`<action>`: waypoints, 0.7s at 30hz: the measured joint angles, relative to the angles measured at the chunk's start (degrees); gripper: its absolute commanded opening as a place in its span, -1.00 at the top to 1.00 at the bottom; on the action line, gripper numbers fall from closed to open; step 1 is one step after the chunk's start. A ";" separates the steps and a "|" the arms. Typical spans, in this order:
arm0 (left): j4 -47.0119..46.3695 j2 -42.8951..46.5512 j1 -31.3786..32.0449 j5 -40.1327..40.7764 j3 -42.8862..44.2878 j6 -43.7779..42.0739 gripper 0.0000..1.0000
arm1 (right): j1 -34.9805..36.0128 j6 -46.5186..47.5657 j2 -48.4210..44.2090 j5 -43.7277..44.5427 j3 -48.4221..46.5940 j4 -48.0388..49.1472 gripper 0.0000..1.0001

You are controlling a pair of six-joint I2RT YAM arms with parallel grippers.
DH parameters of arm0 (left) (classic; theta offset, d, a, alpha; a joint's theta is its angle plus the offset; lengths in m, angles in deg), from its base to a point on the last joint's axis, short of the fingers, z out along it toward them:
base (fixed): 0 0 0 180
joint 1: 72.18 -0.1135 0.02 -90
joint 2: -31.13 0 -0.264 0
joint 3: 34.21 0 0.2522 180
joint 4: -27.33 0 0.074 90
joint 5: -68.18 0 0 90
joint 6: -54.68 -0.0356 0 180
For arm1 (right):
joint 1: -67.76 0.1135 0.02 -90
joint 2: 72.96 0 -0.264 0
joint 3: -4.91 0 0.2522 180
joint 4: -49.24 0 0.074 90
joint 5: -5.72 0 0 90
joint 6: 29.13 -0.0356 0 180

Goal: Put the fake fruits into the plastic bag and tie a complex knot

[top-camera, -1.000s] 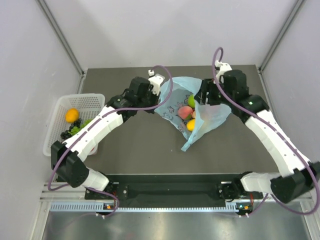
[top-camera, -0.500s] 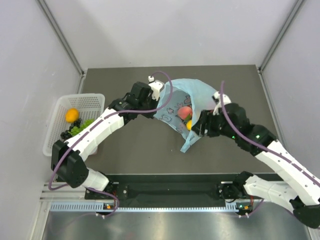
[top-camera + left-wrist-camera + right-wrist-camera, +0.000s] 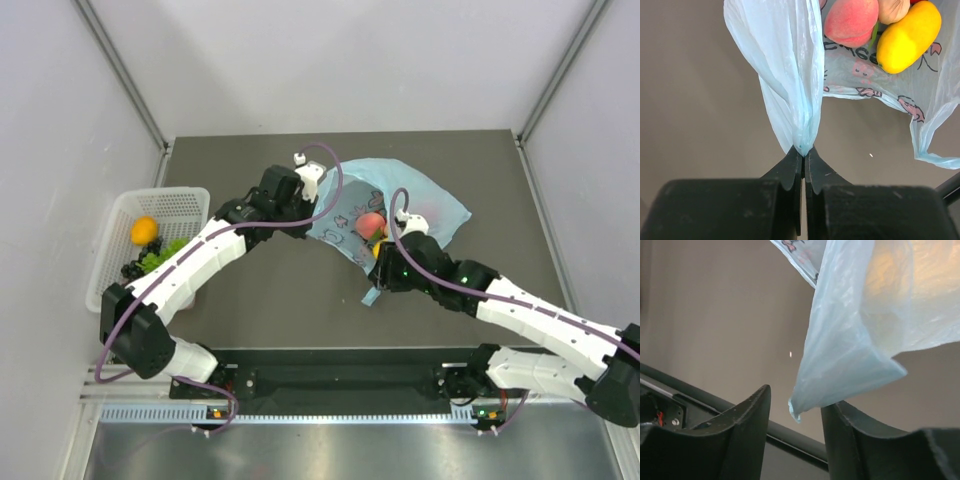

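Two tools here, each in a different state. The left tool [image 3: 803, 154] is pinched together on a gathered fold of the plastic bag [image 3: 792, 75]. In its wrist view the light-blue film fans upward out of the closed tips, so the bag sits directly above the tool in that frame. At the top right of that frame, inside the bag, a pink peach [image 3: 852, 22] and a yellow mango [image 3: 909, 36] lie just beside each other, with a sliver of some paler fruit at the top edge between them; can't tell what that one is. The right tool [image 3: 795, 401] has its jaws apart, and a pointed lower corner of the bag hangs down into the gap. It looks close to the jaw on the right of the frame, but I can't tell whether it touches. From the top camera the bag lies on the dark surface [image 3: 280, 300] around the centre of the frame, with the left tool at its left edge and the right tool at its lower edge by the trailing tip. At the far left, a white basket [image 3: 170, 193] on the surface holds an orange [image 3: 144, 231] and green grapes [image 3: 160, 258], well apart from the bag.
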 measured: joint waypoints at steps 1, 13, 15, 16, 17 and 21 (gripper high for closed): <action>0.07 0.00 0.00 0.00 -0.07 0.02 1.00 | 0.46 -0.20 0.44 0.37 0.11 0.59 0.19; 2.93 0.02 0.00 -0.13 0.11 0.28 1.00 | 1.97 -0.83 2.75 2.64 -0.26 5.09 1.00; 5.03 0.02 0.00 -0.57 1.31 0.55 1.00 | 2.01 0.22 2.10 3.34 -2.40 3.04 1.00; 6.54 0.00 0.00 -0.96 2.60 0.79 1.00 | 2.01 0.98 1.92 3.87 -4.61 1.29 1.00; 8.22 -0.13 0.00 -1.57 4.48 1.09 1.00 | 2.01 1.92 1.84 4.50 -7.67 -0.26 1.00; 14.05 -1.64 0.00 -4.07 17.84 2.45 1.00 | 1.75 5.40 1.81 5.75 -21.18 -4.33 1.00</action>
